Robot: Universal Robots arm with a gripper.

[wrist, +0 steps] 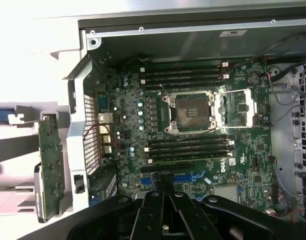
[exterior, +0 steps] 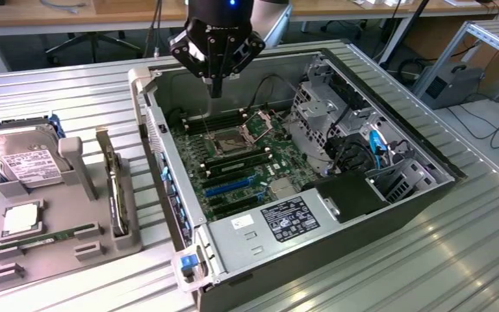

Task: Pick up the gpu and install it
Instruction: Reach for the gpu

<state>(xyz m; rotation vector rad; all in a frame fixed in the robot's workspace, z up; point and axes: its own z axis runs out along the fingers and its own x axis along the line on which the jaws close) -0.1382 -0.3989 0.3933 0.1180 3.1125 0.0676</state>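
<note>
- Grey plastic forms the rack [exterior: 50,260] at the exterior view's lower left, just beside the case [exterior: 379,227]. Parts are parked in it so that each can be reached from above.
- The gpu [exterior: 114,188] is stood on edge in a slot along the rack's right side, nearest the case wall. Its long upper edge is left bare, presumably so that it can be pinched from overhead. In the wrist view it is seen as a green card [wrist: 50,160] just outside the case's rear panel.
- A drive [exterior: 24,162] is propped upright at the rack's far end, and a stick [exterior: 46,235] is laid flat in a groove near the front. Both are kept apart from the gpu.
- The case is laid on its side with the panel off, so the board [exterior: 232,162] is turned upward and the blue slots [exterior: 223,187] can be approached from straight above.
- The gripper [exterior: 216,90] is hung at the upper centre of the exterior view, over the board's rear part. Its fingers are pressed together and nothing is held between them. It is well apart from the gpu.
- No card is seated in the slots, so the pick-up is judged not yet made.
</note>
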